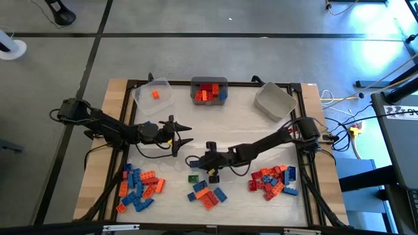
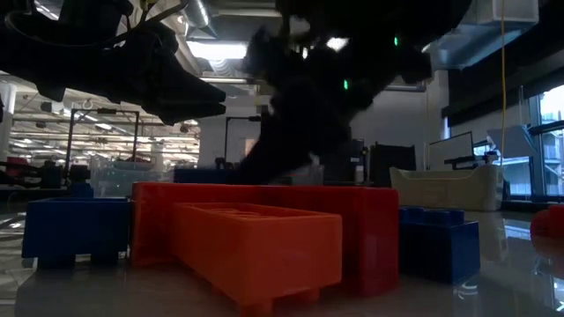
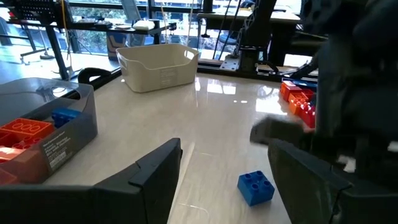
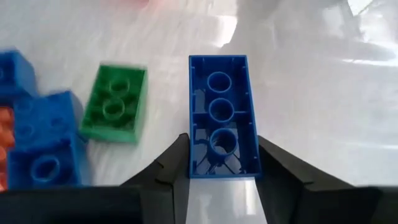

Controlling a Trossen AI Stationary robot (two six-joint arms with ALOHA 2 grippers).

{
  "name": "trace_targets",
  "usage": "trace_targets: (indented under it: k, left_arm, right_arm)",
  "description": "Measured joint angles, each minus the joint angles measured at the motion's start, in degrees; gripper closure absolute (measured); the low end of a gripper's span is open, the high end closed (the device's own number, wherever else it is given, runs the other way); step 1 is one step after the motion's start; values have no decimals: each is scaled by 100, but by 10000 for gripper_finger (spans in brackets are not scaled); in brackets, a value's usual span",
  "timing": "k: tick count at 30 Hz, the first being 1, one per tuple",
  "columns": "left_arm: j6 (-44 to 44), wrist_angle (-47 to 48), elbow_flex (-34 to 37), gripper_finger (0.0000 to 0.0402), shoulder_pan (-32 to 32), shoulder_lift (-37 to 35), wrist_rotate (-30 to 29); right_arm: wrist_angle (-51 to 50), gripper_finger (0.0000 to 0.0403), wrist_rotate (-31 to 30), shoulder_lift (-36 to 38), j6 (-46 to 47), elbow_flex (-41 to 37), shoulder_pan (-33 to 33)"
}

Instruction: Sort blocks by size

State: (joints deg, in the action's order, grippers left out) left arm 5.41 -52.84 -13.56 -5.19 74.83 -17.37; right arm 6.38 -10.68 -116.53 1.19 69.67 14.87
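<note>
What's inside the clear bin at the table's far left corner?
One orange block lies in the clear bin; nothing else shows through its walls from above.

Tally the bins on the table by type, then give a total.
Clear bin: 1
Grey bin holding blocks: 1
White bin: 1
Total: 3

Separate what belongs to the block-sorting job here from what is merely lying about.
Job:
- blue block between the right hand's fingers
- green block beside it
- block piles on the table's near side
- the three bins
- left hand, open, waiting

Lying about:
- cables off the table's right edge
</note>
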Motion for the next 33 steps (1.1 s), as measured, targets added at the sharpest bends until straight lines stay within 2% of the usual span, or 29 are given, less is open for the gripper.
trace_targets:
  k: [9,17,23,33]
  left_arm:
    - [6,4,0,173,0,2,-2]
    - [15,2,0,173,0,1,-2]
    - [15,0,0,173,0,2,-2]
    - [-9,2,0,173,0,0,-2]
  right_arm:
    - [-1056,263,-880,979,-303,0,-192]
    - [-1883,262,-1229,1715,-646,2,-1045]
    - [-1749,261,-1017,1798,-925,2,-2021]
    - [-1317,259,9,1764,-918,0,-3513]
